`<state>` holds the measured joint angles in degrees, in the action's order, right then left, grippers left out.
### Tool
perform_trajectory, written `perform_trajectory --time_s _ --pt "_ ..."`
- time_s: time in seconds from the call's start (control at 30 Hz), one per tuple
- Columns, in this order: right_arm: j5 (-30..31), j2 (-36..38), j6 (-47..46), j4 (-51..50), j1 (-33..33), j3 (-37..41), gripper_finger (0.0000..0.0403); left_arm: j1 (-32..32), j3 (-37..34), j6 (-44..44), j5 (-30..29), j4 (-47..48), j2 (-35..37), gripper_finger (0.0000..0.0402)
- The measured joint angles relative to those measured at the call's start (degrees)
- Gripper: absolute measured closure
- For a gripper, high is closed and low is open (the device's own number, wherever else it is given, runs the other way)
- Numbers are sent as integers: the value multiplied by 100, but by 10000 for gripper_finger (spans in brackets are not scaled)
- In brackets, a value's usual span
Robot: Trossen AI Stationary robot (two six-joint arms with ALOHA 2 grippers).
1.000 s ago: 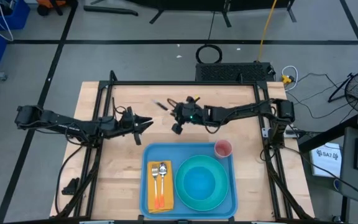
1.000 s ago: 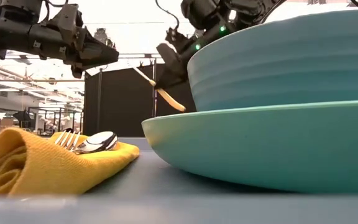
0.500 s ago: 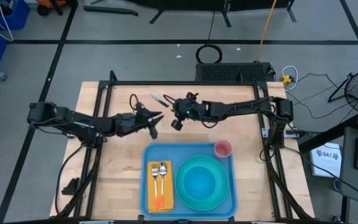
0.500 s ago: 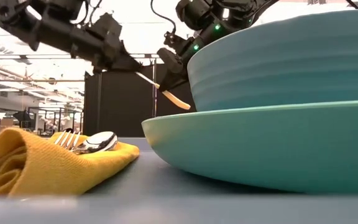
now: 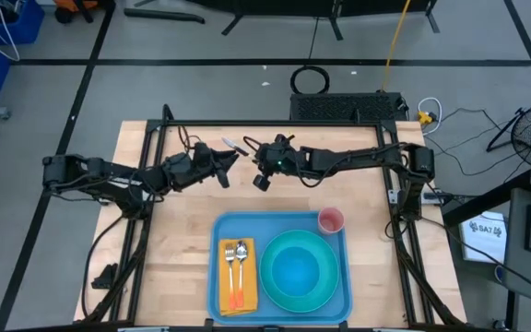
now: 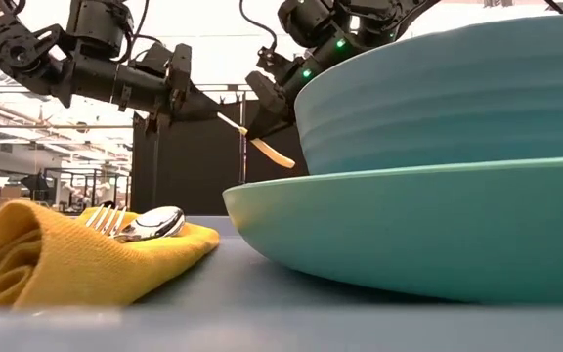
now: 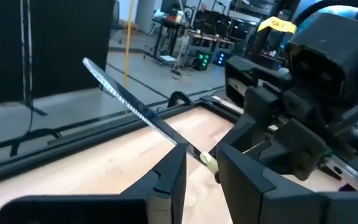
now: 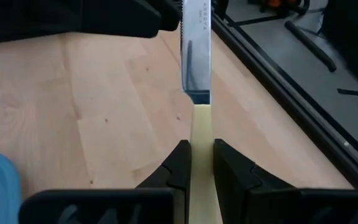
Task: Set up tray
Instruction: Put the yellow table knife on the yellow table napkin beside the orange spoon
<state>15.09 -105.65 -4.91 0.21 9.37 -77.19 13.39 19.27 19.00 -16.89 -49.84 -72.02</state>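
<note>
On the left, the left tool [image 5: 229, 162] reaches over the far middle of the wooden desk [image 5: 178, 240], its two dark fingers [image 7: 169, 180] parted just short of the knife [image 7: 138, 110], near where blade meets handle, not visibly clamped on it. To its right, the right tool [image 5: 258, 166] is closed on the knife's pale handle and holds it in the air, blade pointing toward the left arm.

Nearer, the light-blue tray [image 5: 219, 229] lies at the desk's near middle. It already carries an orange napkin [image 5: 235, 293] with a fork [image 5: 230, 260] and spoon [image 5: 242, 252] on its left side, a teal plate [image 5: 298, 269] with a bowl in it to the right, and a small pink cup [image 5: 330, 219] at the far right corner.

I judge the setup mostly done: the knife appears to be the piece left, seemingly mid-handover, and not yet on the tray.
</note>
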Motion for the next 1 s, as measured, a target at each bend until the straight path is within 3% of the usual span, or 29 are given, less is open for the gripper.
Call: perform_trajectory --time_s 0.23,0.4,0.5,0.67,0.83,0.93,1.0 --pt "18 0 5 83 2 0 371 178 0 390 89 -105 -1 284" --pt "25 0 46 102 4 0 371 293 0 733 -114 -83 -3 239" --pt "-84 0 127 74 -18 0 396 348 0 858 -242 -89 -1 208" --pt "-81 0 177 46 -4 0 400 286 0 973 -11 -87 -1 168" --pt "-49 0 184 -271 -16 0 400 252 0 898 -49 358 1 162" --pt "-54 0 169 -495 -11 0 401 369 0 873 -588 854 1 171" --pt "-28 0 158 -568 -7 38 401 522 -1 856 -644 974 -43 179"
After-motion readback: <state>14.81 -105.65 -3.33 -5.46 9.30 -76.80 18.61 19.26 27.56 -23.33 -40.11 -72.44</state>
